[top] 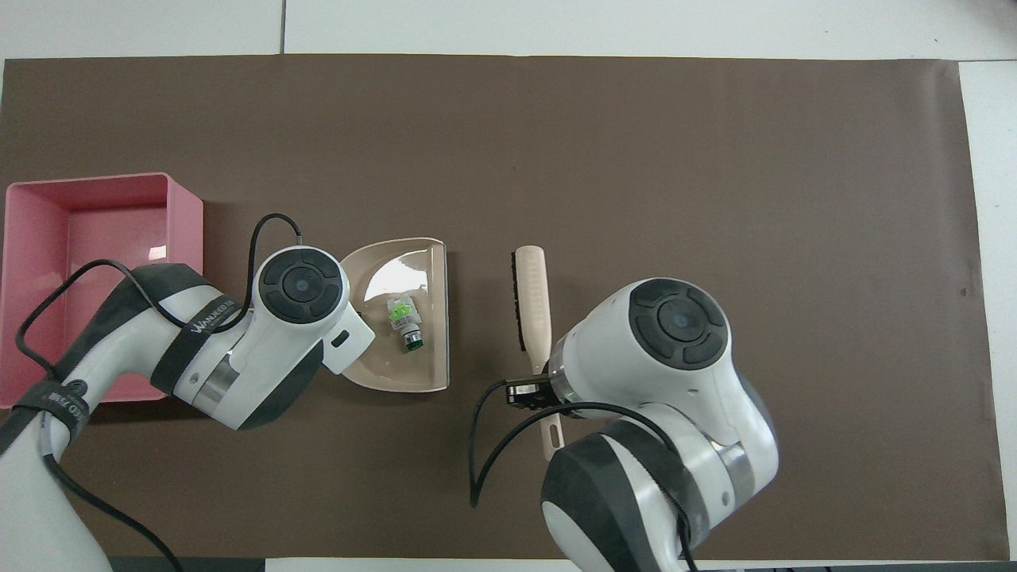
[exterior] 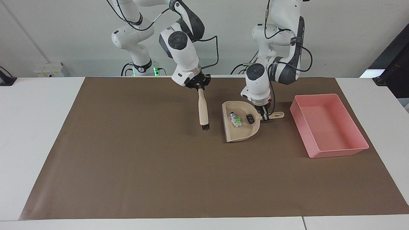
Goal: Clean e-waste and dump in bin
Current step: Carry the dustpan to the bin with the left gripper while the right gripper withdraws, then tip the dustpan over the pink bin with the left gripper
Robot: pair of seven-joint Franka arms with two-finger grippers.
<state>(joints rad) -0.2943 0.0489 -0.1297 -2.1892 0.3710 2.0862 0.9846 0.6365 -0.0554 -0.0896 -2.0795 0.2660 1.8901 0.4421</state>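
The beige dustpan [exterior: 238,134] lies at mid-table, its mouth toward the right arm's end; it also shows in the overhead view [top: 389,367]. In it lie the e-waste bits: a white-grey piece with a green patch [exterior: 235,119] [top: 404,318] and a small black block [exterior: 249,119]. My left gripper [exterior: 264,117] is shut on the dustpan's handle [exterior: 277,114]; in the overhead view the arm hides it. My right gripper [exterior: 199,87] [top: 531,391] is shut on a beige brush [exterior: 202,110] [top: 532,306], bristles down, just off the mat beside the dustpan's mouth. The pink bin [exterior: 338,152] [top: 184,230] stands empty toward the left arm's end.
A brown mat [exterior: 143,166] covers most of the white table [exterior: 35,127]. The dustpan's handle points toward the bin, with a short gap of mat between them.
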